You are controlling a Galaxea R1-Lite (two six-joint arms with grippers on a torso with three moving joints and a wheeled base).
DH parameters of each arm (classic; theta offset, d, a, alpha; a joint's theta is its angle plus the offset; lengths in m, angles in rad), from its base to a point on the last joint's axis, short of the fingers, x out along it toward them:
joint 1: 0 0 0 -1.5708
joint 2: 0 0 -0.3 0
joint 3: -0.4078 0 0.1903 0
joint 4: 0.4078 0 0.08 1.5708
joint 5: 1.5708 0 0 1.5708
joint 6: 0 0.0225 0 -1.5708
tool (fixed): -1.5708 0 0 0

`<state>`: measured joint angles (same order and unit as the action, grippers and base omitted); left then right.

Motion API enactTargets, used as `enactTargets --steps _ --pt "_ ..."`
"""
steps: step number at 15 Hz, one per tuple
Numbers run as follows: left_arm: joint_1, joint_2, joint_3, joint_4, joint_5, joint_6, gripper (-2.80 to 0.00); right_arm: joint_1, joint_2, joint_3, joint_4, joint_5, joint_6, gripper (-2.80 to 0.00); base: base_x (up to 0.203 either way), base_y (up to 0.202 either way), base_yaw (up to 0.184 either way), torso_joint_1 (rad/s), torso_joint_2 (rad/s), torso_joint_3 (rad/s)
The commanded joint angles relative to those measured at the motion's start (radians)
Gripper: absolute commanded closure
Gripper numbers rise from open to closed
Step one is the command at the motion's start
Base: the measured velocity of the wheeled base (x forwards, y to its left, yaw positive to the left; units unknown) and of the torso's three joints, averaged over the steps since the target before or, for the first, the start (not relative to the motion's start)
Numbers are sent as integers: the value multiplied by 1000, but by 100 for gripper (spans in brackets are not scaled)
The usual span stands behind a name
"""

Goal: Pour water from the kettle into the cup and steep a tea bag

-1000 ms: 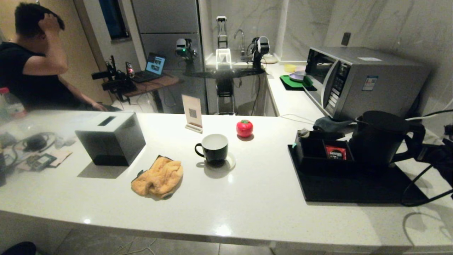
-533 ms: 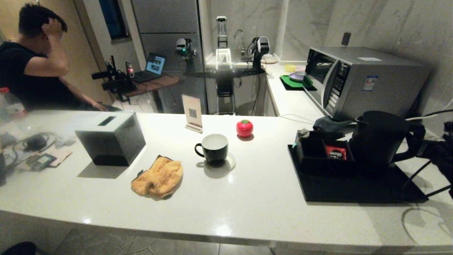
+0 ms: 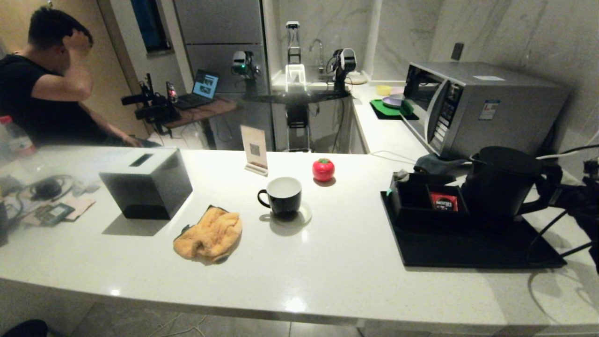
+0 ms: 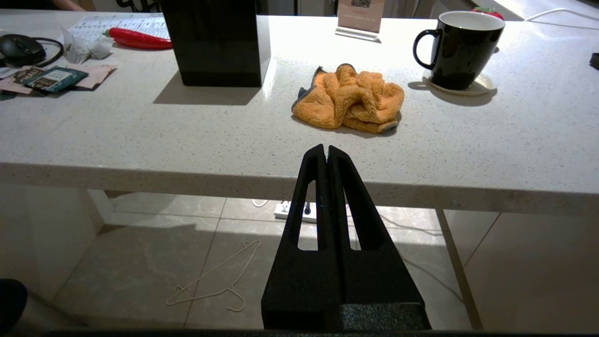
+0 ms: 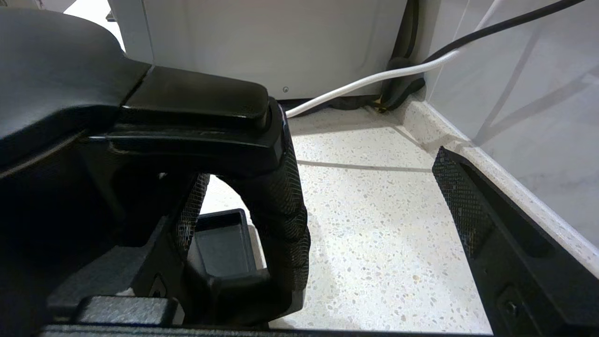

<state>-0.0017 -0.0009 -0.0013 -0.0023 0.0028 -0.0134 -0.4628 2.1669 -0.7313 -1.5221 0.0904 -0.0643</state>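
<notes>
The right hand [image 5: 323, 206] has moved in on the kettle [image 3: 503, 185] over the last second — in the head view the dark arm at the right edge now sits further left and its cable loop has shifted, while the kettle, tray and everything else on the worktop [image 3: 327, 262] stay put. In the right wrist view the hand is spread wide: one finger [image 5: 187, 220] sits inside the loop of the kettle handle [image 5: 276, 206], the other finger [image 5: 472, 210] stands well off on the far side, toward the wall. So the handle's grip bar lies between the jaws but nothing is clamped yet.

The kettle stands upright on the black tray [image 3: 468, 248] at the worktop's right end, just beside the low compartment box [image 3: 421, 201] w/ a red sachet [image 3: 443, 201] in it, and in front of the microwave [image 3: 486, 107]. The cup [image 3: 281, 195] sits on a coaster near the middle of the worktop, well apart from the kettle; it looks empty. An orange cloth [image 3: 209, 234] lies near it.

Left hand [image 4: 326, 157] is pressed shut, empty, parked above and just off the worktop's front edge.

Judgement: approach is about done — next is closing on the handle, then lift. No pouring and no tea bag yet, so the task is at an early stage. A person [image 3: 42, 89] sits at back left, not involved.
</notes>
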Motion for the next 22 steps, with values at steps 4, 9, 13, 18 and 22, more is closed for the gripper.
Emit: enactTargets --steps 4,9,13,18,22 --pt "0 1 0 -1 0 0 0 1 17 -5 -48 -12 42 -280 0 0 0 0 0 0" --pt "0 1 1 -1 0 0 0 1 25 -8 -48 -12 95 -280 0 0 0 0 0 0" --pt "0 1 1 -1 0 0 0 1 36 -27 -48 -13 101 -280 0 0 0 6 1 -2" --pt "0 1 0 -1 0 0 0 1 50 -45 -48 -14 136 -280 0 0 0 0 0 0" --pt "0 1 1 -1 0 0 0 1 63 -83 -48 -14 135 -280 0 0 0 0 0 0"
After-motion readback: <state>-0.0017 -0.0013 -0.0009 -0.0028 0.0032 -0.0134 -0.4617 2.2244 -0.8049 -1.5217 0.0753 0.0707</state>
